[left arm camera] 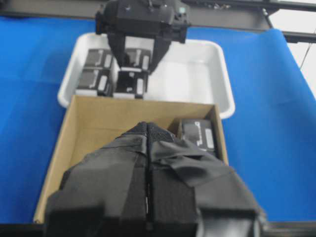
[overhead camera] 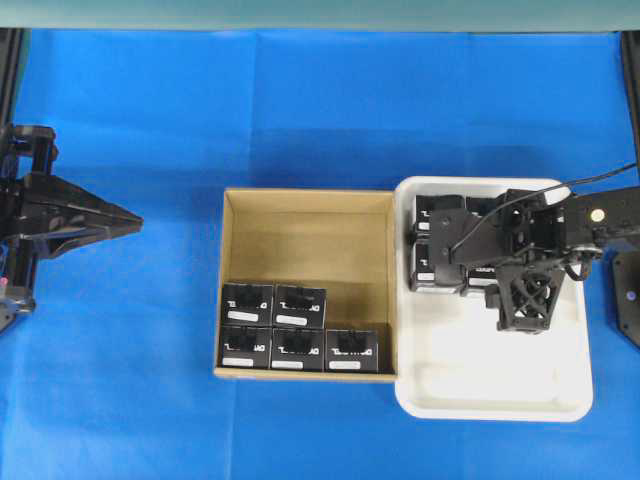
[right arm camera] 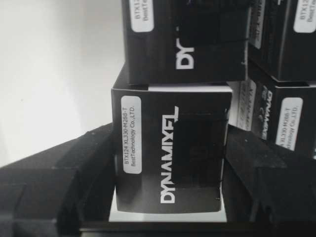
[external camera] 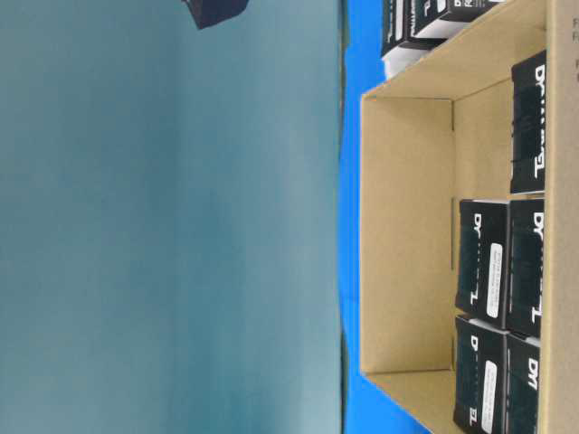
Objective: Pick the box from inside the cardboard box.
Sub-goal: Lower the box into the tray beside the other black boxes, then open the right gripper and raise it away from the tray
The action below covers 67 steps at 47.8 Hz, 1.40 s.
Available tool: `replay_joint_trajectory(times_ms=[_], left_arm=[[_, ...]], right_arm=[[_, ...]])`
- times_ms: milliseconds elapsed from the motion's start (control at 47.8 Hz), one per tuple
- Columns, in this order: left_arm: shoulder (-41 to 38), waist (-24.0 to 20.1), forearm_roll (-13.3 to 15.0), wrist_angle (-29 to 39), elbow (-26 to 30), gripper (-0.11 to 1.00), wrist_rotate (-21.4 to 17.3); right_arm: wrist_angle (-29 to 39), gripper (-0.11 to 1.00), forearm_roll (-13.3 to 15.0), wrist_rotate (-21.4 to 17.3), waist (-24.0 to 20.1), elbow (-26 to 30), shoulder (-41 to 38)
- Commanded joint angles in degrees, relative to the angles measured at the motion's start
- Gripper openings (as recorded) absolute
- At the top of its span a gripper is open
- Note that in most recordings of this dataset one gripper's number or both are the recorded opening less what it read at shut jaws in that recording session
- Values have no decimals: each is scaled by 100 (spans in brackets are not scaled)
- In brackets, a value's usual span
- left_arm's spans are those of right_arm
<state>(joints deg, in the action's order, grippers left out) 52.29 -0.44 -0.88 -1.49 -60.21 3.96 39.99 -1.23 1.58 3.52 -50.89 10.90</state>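
Note:
The cardboard box [overhead camera: 305, 225] lies mid-table with several small black boxes [overhead camera: 299, 306] along its near wall; its far half is bare. It also shows in the left wrist view [left arm camera: 98, 116] and the table-level view [external camera: 407, 226]. My right gripper [overhead camera: 452, 245] is over the white tray [overhead camera: 500, 390], shut on one black box [right arm camera: 170, 163] with a finger against each side. That box stands among other black boxes in the tray. My left gripper [overhead camera: 135, 220] is shut and empty, off to the left of the cardboard box, with its tips [left arm camera: 147, 129] pointing at it.
The white tray touches the cardboard box's right wall and holds several black boxes [overhead camera: 437, 268] at its far end; its near half is bare white floor. Blue cloth [overhead camera: 300, 100] covers the table. Arm bases stand at both side edges.

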Motion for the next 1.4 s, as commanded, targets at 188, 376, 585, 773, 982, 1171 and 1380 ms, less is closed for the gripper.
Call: replay_joint_trajectory(times_ms=[188,376,585,773,982,1171,1380], left_arm=[[-18,-9,-9,-26,79,-7,0],[-26,0,-9,-26,79,-7,0],[-18,0,-9,-26,79,-7,0],[-18,0,-9,-26,88,-7,9],[-18,0,-9,-26,88,-7,9],[-18,-9,-9,-35,88,-7,0],[-18,0,-18,-26,79,-7,0]], right_arm=[[-35,61,9,-9,70,35,-26],[-35,84,9,0,70,35,-18],[-35,91,9,-18,70,53,-18],[9,91,9,-26,70,97,79],[519,91,9,-26,88,378,475],[1090,91,9,-26,105,756,1099],[984,91,9,-26,185,870,1846]])
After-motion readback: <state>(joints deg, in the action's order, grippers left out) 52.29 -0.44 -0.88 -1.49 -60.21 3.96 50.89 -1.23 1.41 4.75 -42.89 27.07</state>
